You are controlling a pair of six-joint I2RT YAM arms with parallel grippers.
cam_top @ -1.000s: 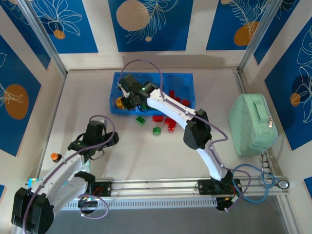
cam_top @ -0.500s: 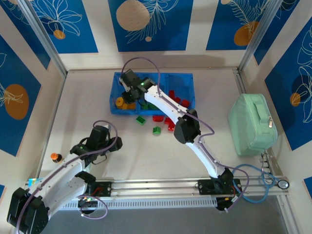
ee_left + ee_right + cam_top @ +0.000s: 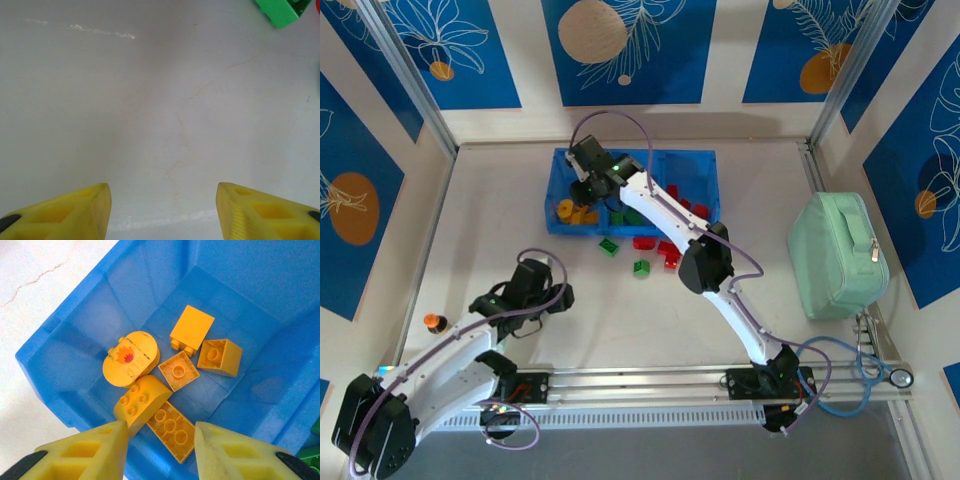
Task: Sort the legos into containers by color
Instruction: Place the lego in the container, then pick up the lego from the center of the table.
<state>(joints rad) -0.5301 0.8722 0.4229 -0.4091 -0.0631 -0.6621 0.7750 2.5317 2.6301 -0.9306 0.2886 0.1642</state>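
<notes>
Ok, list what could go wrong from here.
1. The right jaws hang open and empty over the yellow bricks in the tray's end compartment; withdrawing, they might clip the tray wall and shift it.
2. The loose green brick and red brick lie close together on the table; grasping one could knock the other.
3. The right arm stretches above those bricks, so the left arm reaching for them might collide.

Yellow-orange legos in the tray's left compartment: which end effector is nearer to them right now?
Right. The right end effector hangs open directly above the yellow-orange legos in the tray. The left end effector is open over the table, well short of the tray's near side.
</notes>
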